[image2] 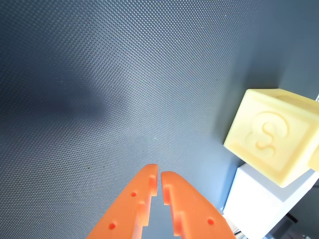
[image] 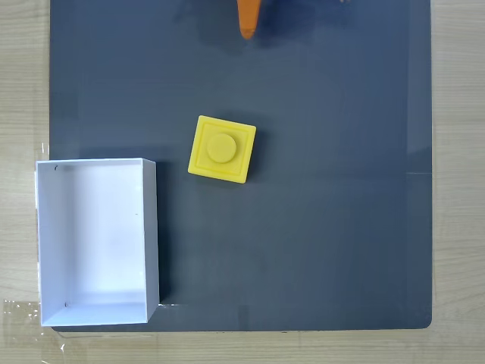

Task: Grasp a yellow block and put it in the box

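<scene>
Block: rigid plastic, likely light, smooth; grip flat opp. sides. Gripper nearly closed, empty, far of block.

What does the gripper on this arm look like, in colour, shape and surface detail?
The gripper is bright orange plastic. In the wrist view its two fingers are flat, tapering to blunt tips, with small round holes along their faces and stepped notches on the inner edges. In the fixed view one rounded orange tip enters from the top edge. No cables or markings are visible.
</scene>
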Controlling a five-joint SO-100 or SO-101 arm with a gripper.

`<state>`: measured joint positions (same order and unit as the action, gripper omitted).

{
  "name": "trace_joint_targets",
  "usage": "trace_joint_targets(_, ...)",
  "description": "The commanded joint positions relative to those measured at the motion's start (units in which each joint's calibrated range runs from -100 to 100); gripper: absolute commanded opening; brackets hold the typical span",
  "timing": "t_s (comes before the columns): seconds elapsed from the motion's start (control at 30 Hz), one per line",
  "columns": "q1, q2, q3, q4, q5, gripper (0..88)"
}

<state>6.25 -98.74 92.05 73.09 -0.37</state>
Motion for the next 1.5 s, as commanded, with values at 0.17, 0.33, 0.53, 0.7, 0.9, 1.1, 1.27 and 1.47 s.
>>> trace_joint_targets(0.17,2.16,-0.33,0.35,-1.01,0.21,1.1)
trace_joint_targets(0.33,2.16,-0.33,0.35,-1.01,0.21,1.1)
trace_joint_targets(0.53,2.16,0.01,0.26,-2.23,0.26,1.4)
trace_joint_targets(0.7,2.08,3.31,-1.10,-13.84,0.26,1.4)
trace_joint_targets(0.9,0.14,23.06,-13.94,-27.19,-0.10,1.5)
trace_joint_targets(1.1,-0.61,47.80,-41.53,-22.39,-0.21,1.5)
trace_joint_targets(1.27,-2.38,62.72,-66.41,-5.11,-0.21,1.5)
trace_joint_targets(1.47,0.40,75.01,-88.93,14.70,0.26,1.5)
